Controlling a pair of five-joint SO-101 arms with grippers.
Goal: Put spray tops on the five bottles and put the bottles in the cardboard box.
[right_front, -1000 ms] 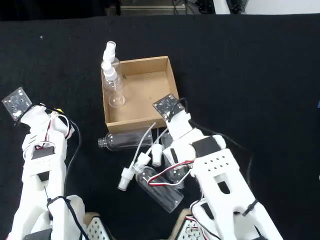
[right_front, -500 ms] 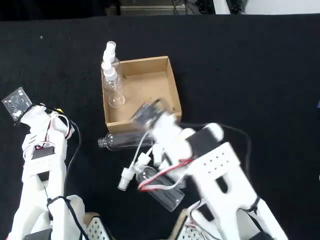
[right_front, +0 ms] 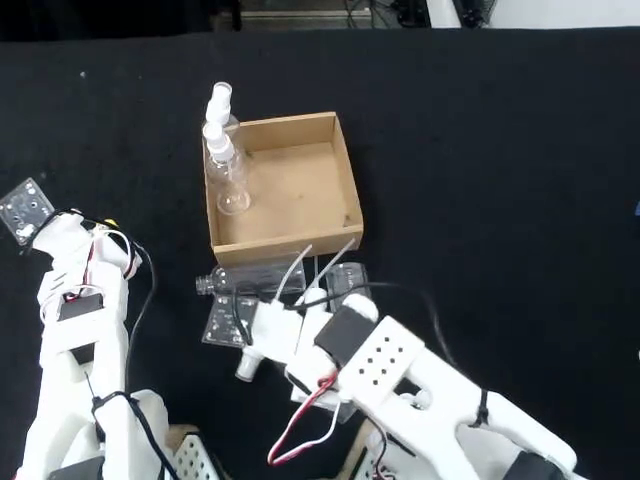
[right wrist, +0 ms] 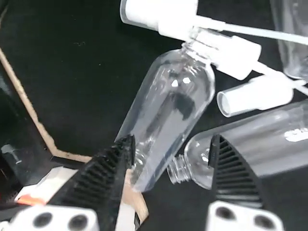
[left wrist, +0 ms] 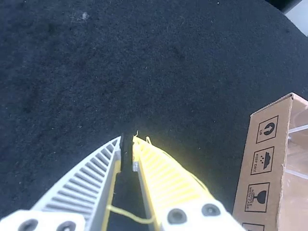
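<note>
Progress: two capped bottles [right_front: 228,172] are in the cardboard box [right_front: 283,121], along its left wall in the upper middle of the high view. By my judgement the other three are not yet done.
Pile: the remaining bottles and spray tops lie close together just below the box, partly under the right arm.
Open bottle: the open bottle [right_front: 255,282] lies on its side just below the box's lower wall and has no top on its neck [right wrist: 180,171].
Lying bottle: the lying bottle [right wrist: 168,106] is in the centre of the right wrist view with a white top at its neck. I cannot tell if this top is screwed on.
Loose spray top: a loose spray top [right wrist: 159,12] with a long tube lies at the upper edge of that view, touching the pile.
Right gripper: the right gripper [right wrist: 171,139] has its jaws wide apart and holds nothing. It hangs over both bottles.
Left gripper: the left gripper [left wrist: 128,149] has its jaws pressed together with nothing between them. It is over the bare black table [right_front: 500,150], and the box wall shows at the right edge of its view.
Risk: both bottles lie between the jaws, so closing may catch two at once or pinch the open neck.
Risk: the round, smooth bottles may roll or slip away and push the tops out of reach.
</note>
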